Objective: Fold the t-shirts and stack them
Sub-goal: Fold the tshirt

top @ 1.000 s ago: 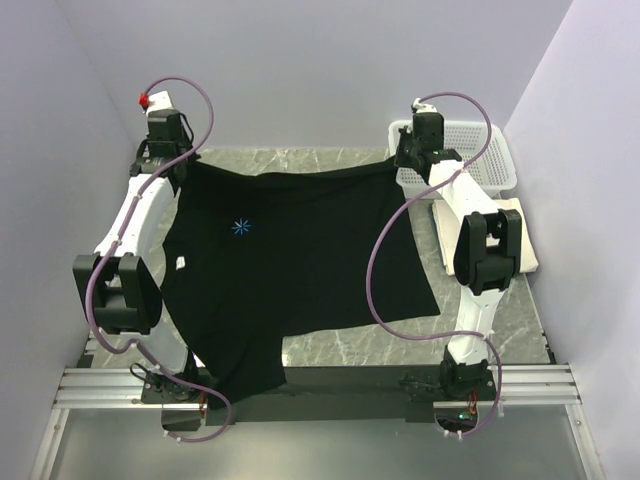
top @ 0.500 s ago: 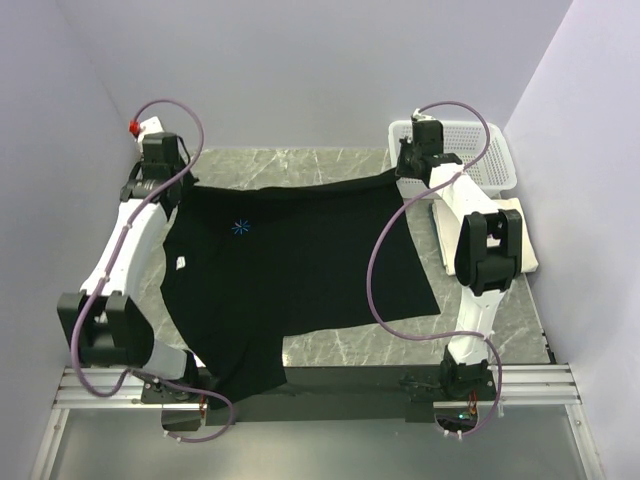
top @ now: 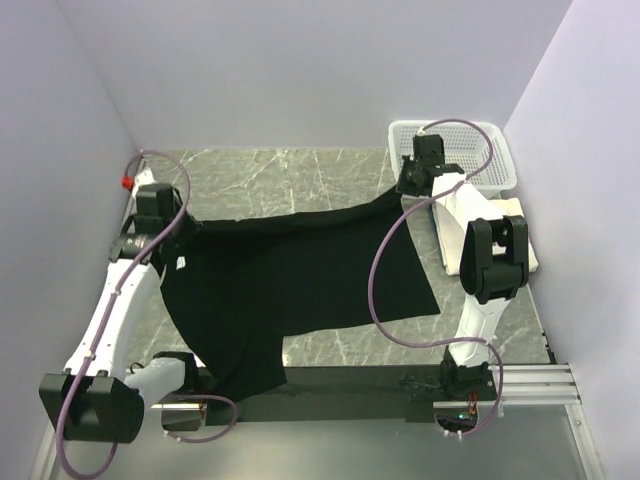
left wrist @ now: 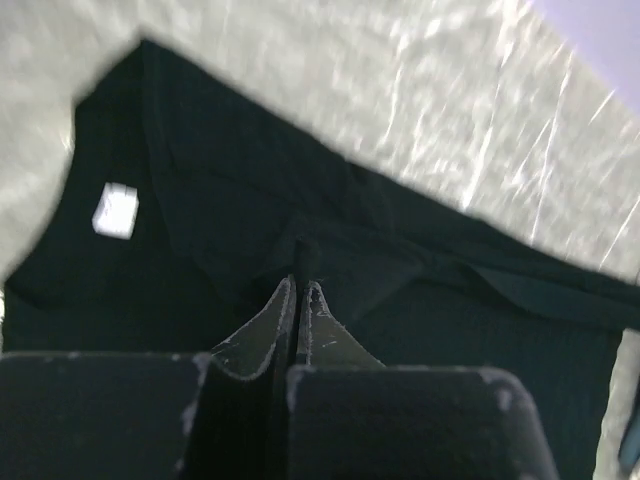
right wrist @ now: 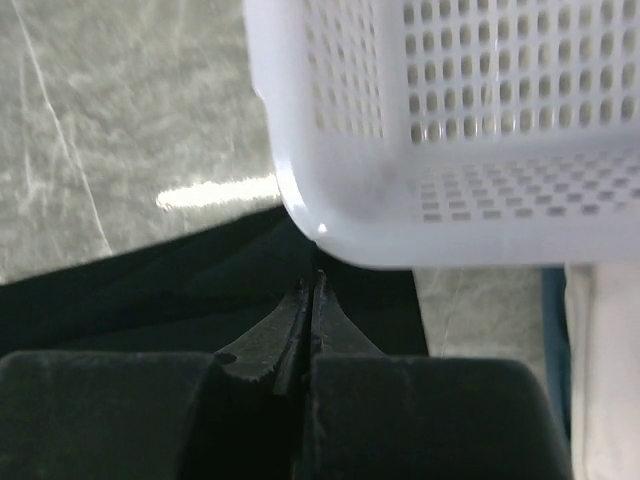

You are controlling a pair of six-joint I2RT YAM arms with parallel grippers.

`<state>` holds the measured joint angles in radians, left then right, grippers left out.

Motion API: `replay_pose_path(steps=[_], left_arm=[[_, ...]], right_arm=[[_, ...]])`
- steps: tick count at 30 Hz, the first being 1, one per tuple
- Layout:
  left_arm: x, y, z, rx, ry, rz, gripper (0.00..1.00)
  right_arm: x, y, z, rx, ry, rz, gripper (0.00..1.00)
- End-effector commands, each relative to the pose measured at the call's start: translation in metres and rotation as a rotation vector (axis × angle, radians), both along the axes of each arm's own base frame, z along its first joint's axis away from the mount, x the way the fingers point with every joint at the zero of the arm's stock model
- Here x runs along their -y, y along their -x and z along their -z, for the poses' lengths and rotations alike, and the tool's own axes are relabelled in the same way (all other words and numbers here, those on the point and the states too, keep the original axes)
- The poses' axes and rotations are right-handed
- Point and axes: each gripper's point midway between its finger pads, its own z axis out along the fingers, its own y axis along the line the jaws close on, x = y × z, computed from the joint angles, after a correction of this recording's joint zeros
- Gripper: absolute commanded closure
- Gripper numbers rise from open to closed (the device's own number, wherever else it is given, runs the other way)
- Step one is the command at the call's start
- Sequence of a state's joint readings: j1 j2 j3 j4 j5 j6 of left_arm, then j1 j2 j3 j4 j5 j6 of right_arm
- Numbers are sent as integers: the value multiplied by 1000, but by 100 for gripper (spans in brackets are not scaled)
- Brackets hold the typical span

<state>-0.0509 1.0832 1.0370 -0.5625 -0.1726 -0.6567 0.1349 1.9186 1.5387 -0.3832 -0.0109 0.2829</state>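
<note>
Nearest me, a corner of the black t-shirt (top: 300,285) drapes over the dark rail (top: 350,382) at the front of the table (top: 290,168), left of centre; from there the cloth widens across the marble toward the far side; its far edge is drawn into a taut line between my two arms, so the long axis runs left to right, tilted, with the right end farther from me than the left. The left gripper (left wrist: 298,287) has the left end; from overhead I see only the wrist over the cloth, but the left wrist camera shows the jaws pressed together on a ridge of black fabric, and a small white tag (left wrist: 115,211) on the shirt off to one side. The right gripper (right wrist: 313,283) has the far right end; its own camera shows the jaws shut tight, pinching black cloth right under the near corner of the white mesh basket (right wrist: 470,200), a closeness the overhead view hides behind the arm. Only the overhead gives me the whole spread of the shirt; it also shows the cream-white t-shirt (top: 530,258) lying flat at the right edge, beside the right arm, with the basket beyond it in the far right corner.
</note>
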Motion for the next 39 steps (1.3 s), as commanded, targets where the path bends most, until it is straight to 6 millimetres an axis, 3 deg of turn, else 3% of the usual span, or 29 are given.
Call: replay_pose_path(steps=[1,10,16,18,19,20,23,26,30,36,37,39], left_arm=[[17,20,31,-67,111,6,99],[32,59,90,-194,220,6,99],[28,70,107,-250,212,-24,95],[27,72,106,-245,211,-34,78],[25,72,104,-240,204,-44,68],[22,73,100,-228,198,-59,40],[7,67,84,-180,152,-121,18],[-12,56,73,-145,112,-179,12],[-27,33,77,-127,103,-193,7],[-50,-10,104,-158,80,-218,20],[-53,-15,117,-193,82,-215,23],[-59,-27,120,-198,58,-213,27]], right_arm=[[5,13,-13,12,-32,50,100],[13,37,21,-62,-34,128,100],[19,49,43,-130,-34,198,94],[21,51,45,-138,-34,217,89],[22,52,46,-142,-29,227,76],[24,53,44,-141,-33,243,69],[25,56,35,-127,-39,259,54],[18,55,26,-93,-73,230,45],[16,55,26,-95,-84,224,45],[14,57,19,-69,-93,210,45],[12,57,18,-67,-99,197,45],[0,57,16,-55,-144,145,47]])
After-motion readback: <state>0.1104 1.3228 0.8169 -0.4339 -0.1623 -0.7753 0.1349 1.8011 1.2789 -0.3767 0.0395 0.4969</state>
